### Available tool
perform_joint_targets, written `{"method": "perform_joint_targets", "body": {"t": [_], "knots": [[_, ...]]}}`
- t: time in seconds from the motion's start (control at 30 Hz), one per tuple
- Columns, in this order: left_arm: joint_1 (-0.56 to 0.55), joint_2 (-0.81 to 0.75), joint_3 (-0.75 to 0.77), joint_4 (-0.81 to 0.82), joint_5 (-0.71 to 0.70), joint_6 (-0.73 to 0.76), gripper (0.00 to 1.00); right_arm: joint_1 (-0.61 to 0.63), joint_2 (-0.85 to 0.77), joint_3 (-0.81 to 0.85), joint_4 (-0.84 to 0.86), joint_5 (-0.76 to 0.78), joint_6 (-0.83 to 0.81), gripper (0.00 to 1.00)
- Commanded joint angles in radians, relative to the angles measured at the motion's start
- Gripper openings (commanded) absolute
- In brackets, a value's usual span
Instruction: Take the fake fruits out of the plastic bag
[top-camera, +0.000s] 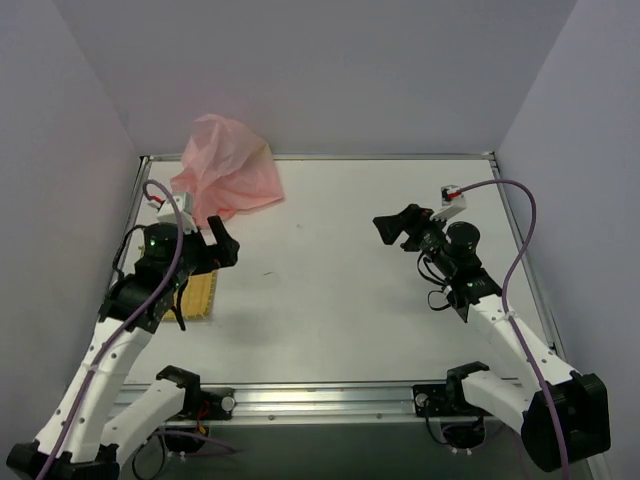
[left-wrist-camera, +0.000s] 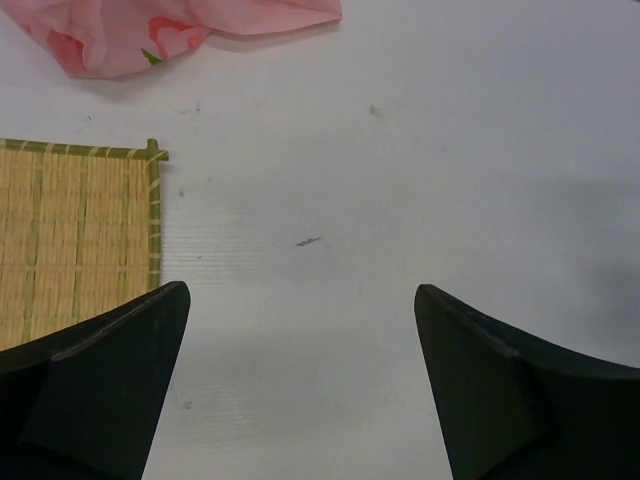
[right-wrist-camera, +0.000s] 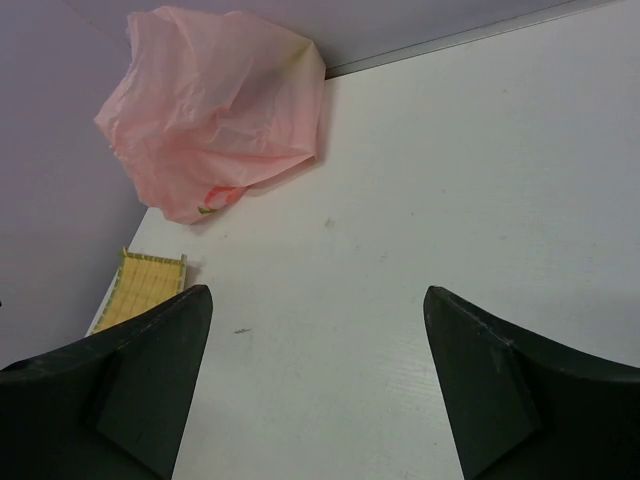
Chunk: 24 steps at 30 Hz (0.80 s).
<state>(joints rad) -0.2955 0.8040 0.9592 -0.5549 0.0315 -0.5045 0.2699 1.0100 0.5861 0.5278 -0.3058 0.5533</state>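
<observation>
Top external view, listed near to far.
- White flat table (top-camera: 330, 300): arm bases along its 6 o'clock edge.
- Flat yellow woven mat (top-camera: 201, 293): at 9 o'clock, partly hidden by the left arm.
- Left gripper (top-camera: 218, 243): just past the mat, jaws spread wide, empty, over bare table.
- Right gripper (top-camera: 393, 228): at 2 o'clock, jaws apart, nothing between them, pointing toward 9 o'clock.
- Thin translucent pink plastic bag (top-camera: 226, 178): crumpled, at 11 o'clock in the far corner, against the wall, just beyond the left gripper, well apart from the right.
- Reddish patch (left-wrist-camera: 165, 38) with a green fleck: shows through the bag's film in the left wrist view; possibly a fruit inside, possibly print.
</observation>
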Motion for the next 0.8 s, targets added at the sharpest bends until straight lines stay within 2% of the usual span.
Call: {"method": "perform_joint_targets", "body": {"t": [0.0,0.13,0.37,0.53,0.77], "knots": [[-0.001,0.125,0.073,0.127,-0.059,0.040,0.94,0.006,-0.014,0.004,0.043,-0.013,0.004,0.82],[0.025,0.268,0.157,0.197,-0.117,0.090,0.95,0.011,-0.005,0.009,0.032,-0.015,-0.004,0.78],[0.345,0.515,0.283,0.328,0.111,0.237,0.94,0.023,0.004,0.012,0.026,-0.021,-0.007,0.79],[0.401,0.645,0.380,0.355,0.171,0.311,0.94,0.038,0.022,0.015,0.035,-0.032,-0.010,0.79],[0.406,0.875,0.588,0.314,0.231,0.359,0.94,0.097,0.074,0.040,0.032,-0.035,-0.036,0.79]]}}
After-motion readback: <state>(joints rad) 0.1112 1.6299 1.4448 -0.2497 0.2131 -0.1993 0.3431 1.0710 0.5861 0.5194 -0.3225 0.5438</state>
